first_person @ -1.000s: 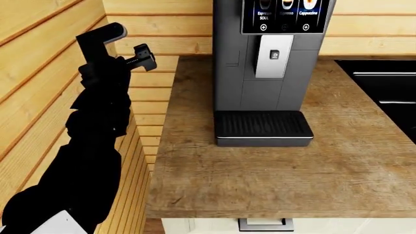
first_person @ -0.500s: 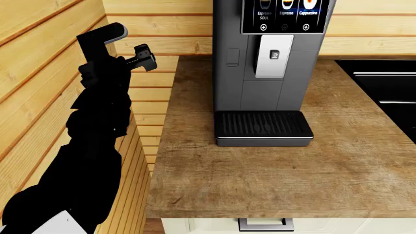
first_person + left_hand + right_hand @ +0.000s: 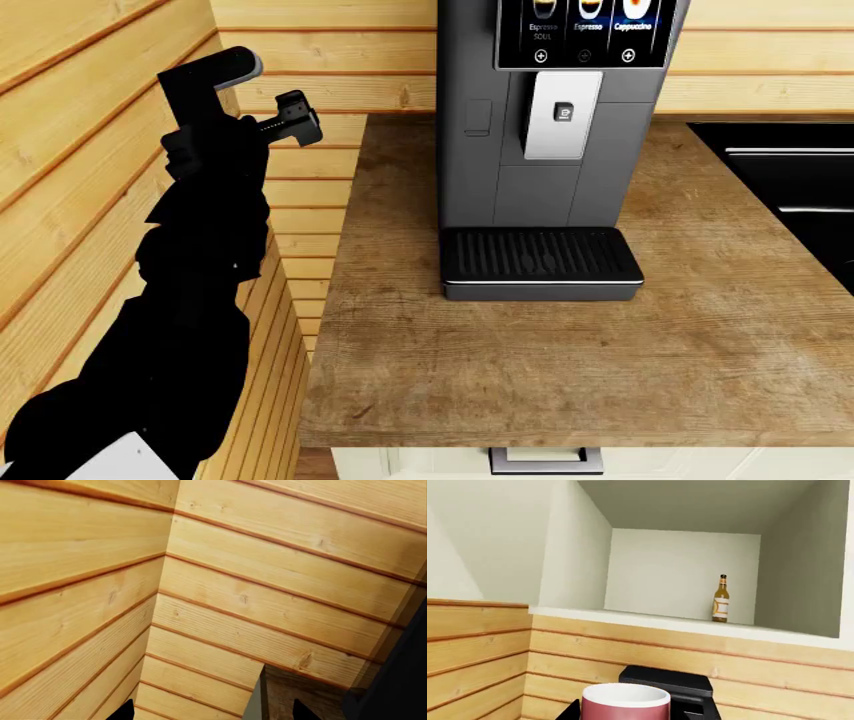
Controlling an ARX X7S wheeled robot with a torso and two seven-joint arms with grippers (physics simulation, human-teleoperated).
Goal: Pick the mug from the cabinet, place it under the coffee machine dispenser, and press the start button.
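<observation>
The red-pink mug (image 3: 625,705) with a white inside shows upright in the right wrist view, held between the dark fingers of my right gripper (image 3: 630,715), which is shut on it. Its handle is hidden. The right gripper and the mug are outside the head view. The grey dispenser (image 3: 559,115) hangs on the dark-grey coffee machine (image 3: 534,170) above the black drip tray (image 3: 538,258). A screen with drink icons (image 3: 583,30) tops the machine; I cannot pick out a start button. My left gripper (image 3: 296,118) is raised by the wooden wall, open and empty (image 3: 213,715).
An open white cabinet (image 3: 594,570) holds a brown bottle (image 3: 720,600) at its back right. A black block (image 3: 667,679) stands behind the mug. The wooden counter (image 3: 561,370) has a black sink (image 3: 801,170) at its right. Plank walls close in on the left.
</observation>
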